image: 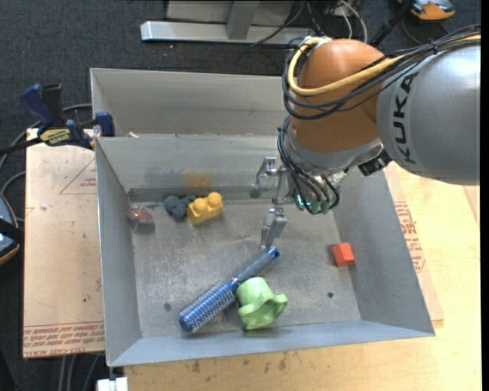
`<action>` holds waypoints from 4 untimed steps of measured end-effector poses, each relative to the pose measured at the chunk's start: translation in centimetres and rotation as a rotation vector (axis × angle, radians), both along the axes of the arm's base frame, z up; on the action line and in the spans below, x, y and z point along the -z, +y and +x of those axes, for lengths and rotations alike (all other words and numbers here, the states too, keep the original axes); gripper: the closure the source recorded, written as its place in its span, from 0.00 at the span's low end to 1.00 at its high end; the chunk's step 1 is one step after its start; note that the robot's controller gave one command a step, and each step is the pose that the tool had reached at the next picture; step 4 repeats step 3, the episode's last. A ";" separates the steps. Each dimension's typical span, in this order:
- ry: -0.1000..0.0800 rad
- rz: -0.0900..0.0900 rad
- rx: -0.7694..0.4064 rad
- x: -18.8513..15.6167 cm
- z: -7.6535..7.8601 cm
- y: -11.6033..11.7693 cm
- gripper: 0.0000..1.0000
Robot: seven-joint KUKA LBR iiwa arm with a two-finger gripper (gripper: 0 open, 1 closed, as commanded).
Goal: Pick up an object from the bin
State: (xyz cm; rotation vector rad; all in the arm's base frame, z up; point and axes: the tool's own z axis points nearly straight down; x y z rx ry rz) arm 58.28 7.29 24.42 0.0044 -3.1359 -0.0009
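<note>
**Dark Carpet, Loose Cables**

Underfoot, dark grey speckled carpet (46, 46), on view at left and along the top. At the top edge, a pale metal bar (221, 29) lying flat, black cables (340, 11) trailing just beside it. Soft, even light.

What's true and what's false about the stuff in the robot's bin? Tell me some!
1. The blue brush lies right next to the green cup-like toy. True.
2. The orange block sits on top of the brush. False: it lies alone near the right wall of the bin.
3. The gripper is close to the brush's handle end. True.
4. The yellow toy is in the gripper. False: it lies by the back wall, beside a dark blue thing.
</note>
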 end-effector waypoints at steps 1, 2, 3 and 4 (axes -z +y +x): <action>-0.013 0.004 -0.253 17.1 0.7 -5.2 0.00; -0.019 0.002 -0.253 16.7 0.9 -5.2 1.00; -0.015 -0.002 -0.620 -0.3 0.6 -10.9 1.00; -0.015 -0.002 -0.620 -0.3 0.6 -10.9 1.00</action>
